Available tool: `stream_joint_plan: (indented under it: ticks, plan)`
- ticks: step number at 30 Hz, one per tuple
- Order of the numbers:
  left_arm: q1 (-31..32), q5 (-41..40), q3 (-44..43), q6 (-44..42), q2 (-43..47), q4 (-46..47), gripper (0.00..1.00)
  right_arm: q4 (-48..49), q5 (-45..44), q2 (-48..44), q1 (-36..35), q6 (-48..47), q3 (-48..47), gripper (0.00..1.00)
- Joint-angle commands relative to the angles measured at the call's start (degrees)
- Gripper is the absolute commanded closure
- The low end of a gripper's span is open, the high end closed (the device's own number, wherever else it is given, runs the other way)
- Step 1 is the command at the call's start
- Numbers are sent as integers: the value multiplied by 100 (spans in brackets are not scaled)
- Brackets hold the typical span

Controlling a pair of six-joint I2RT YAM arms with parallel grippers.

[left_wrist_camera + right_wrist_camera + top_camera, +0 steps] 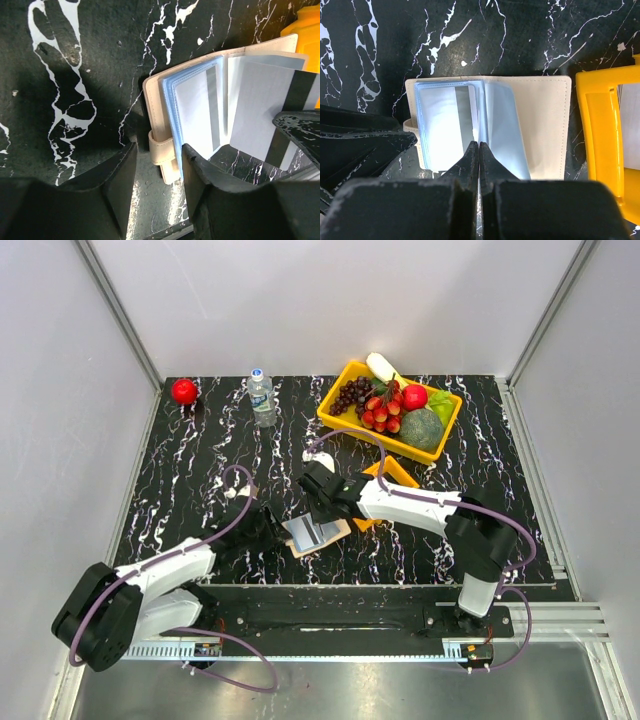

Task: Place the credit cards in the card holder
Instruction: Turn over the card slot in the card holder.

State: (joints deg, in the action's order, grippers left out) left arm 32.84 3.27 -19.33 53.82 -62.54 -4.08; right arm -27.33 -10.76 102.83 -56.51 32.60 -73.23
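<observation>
Nearest the arm bases, the left jaws stand apart, their fingers (117, 195) astride the strap-tab edge of the card holder (152, 105). A sliver of the black marbled surface (200, 460) shows between one finger and the tab, so nothing is clamped there. The card holder lies open and flat in the middle of the surface, between the two arms, with one sleeved card (445, 120) already tucked into its left page. Just past it, the right jaws are pressed together on a loose card (255, 105), which stands over the right page (edge-on from the right wrist, so barely a line there). Beside the holder sits the small orange tray (600, 125). Farther back are a yellow tray (385, 443) of fruit, a bottle (261, 397) and a red fruit (184, 391).

The cards look thin, stiff and slick, best pinched by a short edge and fed squarely into a sleeve mouth. The holder looks light and floppy and would likely skid under the push, so pinning its cover edge seems wise. The clear sleeves may buckle.
</observation>
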Motion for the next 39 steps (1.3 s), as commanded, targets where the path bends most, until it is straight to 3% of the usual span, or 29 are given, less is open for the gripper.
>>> stream_joint_plan:
  ticks: [1, 12, 17, 26, 30, 39]
  plan:
    - [29, 227, 26, -12, 49, 381, 55, 184, 110, 18, 35, -43, 11, 100]
    - [64, 218, -193, -187, -451, 381, 77, 228, 233, -70, 131, 45, 98, 100]
    - [65, 227, -369, -276, -470, 338, 100, 255, 268, -105, 167, 18, 116, 100]
    - [65, -19, -949, -803, 436, -523, 100, 385, -4, -744, 184, -26, 229, 100]
    - [65, 7, -985, -856, 366, -542, 100, 835, -338, -1265, 184, -25, 547, 100]
    - [65, 139, -941, -821, 102, -339, 100, 764, -339, -1054, 105, -113, 327, 100]
